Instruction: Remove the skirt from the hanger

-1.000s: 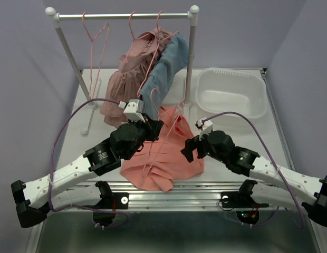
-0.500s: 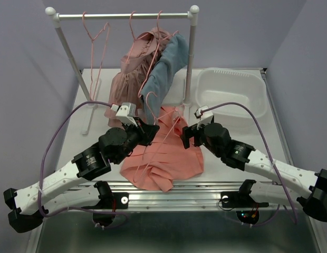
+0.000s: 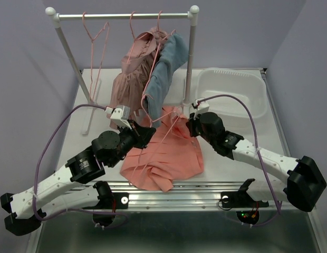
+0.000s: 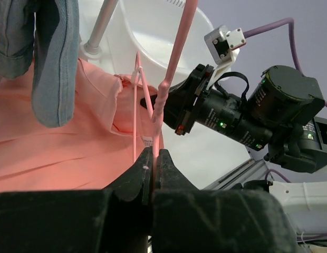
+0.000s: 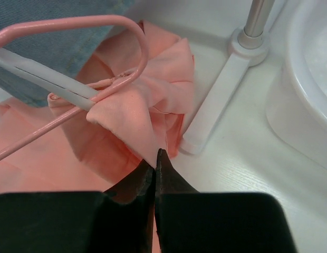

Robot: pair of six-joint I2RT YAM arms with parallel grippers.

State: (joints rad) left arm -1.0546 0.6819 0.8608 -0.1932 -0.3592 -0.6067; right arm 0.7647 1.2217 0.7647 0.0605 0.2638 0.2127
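Coral cloth first, starting from the left: skirt (image 3: 163,158) spread on the table (image 3: 216,168) just ahead and to the right of the left gripper (image 4: 154,155), upper edge gathered up at the hanger (image 4: 174,58). Left gripper pinched together on the hanger's pink wire, just below the twisted neck, with wire alone between the pads and no cloth. Above and to the left of those fingertips, a hanging blue garment (image 4: 53,63), no part of the job.

Further right, facing the left gripper across the gathered edge: right gripper (image 5: 155,154), closed to a point on a fold of the skirt, directly under the hanger's end loop and its pale clip bar (image 5: 53,79). Apparently a grip on cloth only; depth of the bite impossible to read. Beyond and to the right of its fingertips, the rack foot (image 5: 221,84); further off on the same side, the white tub (image 3: 232,95).

Judged step: pulling the skirt's edge free of the clip.

- Hold the left pinch steady and slightly raised, using the wire as an anchor.
- Draw the right hand down and away from the clip, along the line of the bar rather than across it, and slowly enough to let the cloth slide out.
- Steer clear of the rack foot — an easy snag.
- With too thin a fold, expect slipping. Better then to re-pinch nearer the clip than to tug harder.
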